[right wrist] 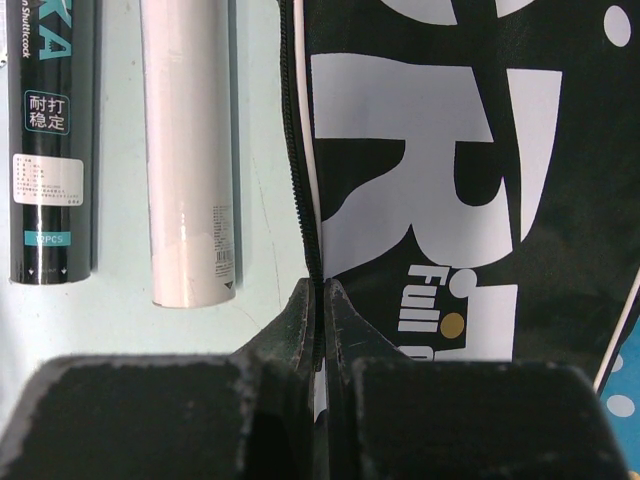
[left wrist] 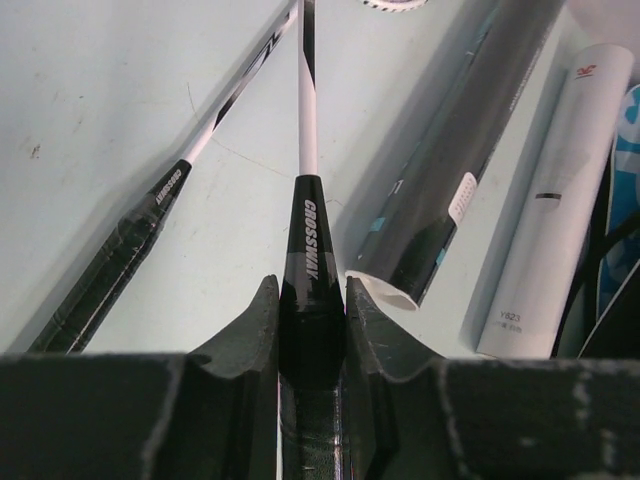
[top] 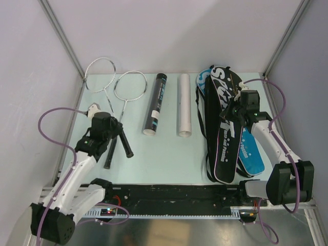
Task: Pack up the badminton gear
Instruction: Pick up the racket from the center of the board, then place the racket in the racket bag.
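On a pale-green table (top: 169, 154) (white walls (top: 179, 31) around), left gripper (left wrist: 308, 290) clamps a racket (left wrist: 306, 215); right gripper (right wrist: 320, 290) pinches the bag (right wrist: 470, 150).

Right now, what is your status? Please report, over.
Status: left fingers shut on racket handle; right fingers shut on bag zip edge; second racket crosses the held one; black tube and white tube lie untouched.

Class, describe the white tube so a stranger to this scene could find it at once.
Find the big black-and-white racket bag on the right of the table. Two tubes lie side by side just left of it; the white tube is the one nearer the bag. Its neighbour, the black tube, is dark; this one is pale all over.
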Tool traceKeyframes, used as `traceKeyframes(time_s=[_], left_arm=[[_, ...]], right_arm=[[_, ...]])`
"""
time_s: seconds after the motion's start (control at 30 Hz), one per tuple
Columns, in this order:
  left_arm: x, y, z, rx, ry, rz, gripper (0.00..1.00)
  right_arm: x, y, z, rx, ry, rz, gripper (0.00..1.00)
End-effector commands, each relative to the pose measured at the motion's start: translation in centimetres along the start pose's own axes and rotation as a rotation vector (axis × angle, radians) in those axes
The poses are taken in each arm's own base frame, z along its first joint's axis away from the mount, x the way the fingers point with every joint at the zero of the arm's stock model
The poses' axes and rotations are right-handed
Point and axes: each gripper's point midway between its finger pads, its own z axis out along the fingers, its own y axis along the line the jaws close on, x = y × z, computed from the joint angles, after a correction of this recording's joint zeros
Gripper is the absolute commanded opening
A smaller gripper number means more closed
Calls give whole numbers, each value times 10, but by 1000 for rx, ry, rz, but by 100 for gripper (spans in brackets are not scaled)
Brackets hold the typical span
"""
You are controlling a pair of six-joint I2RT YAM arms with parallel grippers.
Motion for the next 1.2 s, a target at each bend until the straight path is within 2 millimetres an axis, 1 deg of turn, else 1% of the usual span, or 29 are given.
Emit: traceKeyframes(time_s=[0.0,0.13,0.2,0.33,0.53,0.7,0.87,1.03,1.17], left_arm=[[-22,-12,-19,68,-116,56,0],[-17,-30,-37,144,-117,140,0],[-10,-40,-47,183,-104,177,0],[8,-63,-65,269,-63,246,0],[48,-87,-89,375,11,355,0],[88,-105,-109,448,51,487,0],[121,-112,-121,480,95,538,0],[142,-113,-129,499,117,576,0],[152,-110,-134,513,119,615,0]], right_arm=[[-21,16,-10,-48,-85,-5,0],[-24,21,-15,-65,-99,9,0],[-25,24,-17,-73,-105,19,0],[-22,28,-16,-84,-96,33,0],[-18,33,-18,-75,-92,24,0],[-13,38,-19,-84,-85,20,0],[-10,38,-21,-76,-89,18,0],[-13,36,-23,-63,-110,18,0],[-19,37,-25,-65,-136,23,0]])
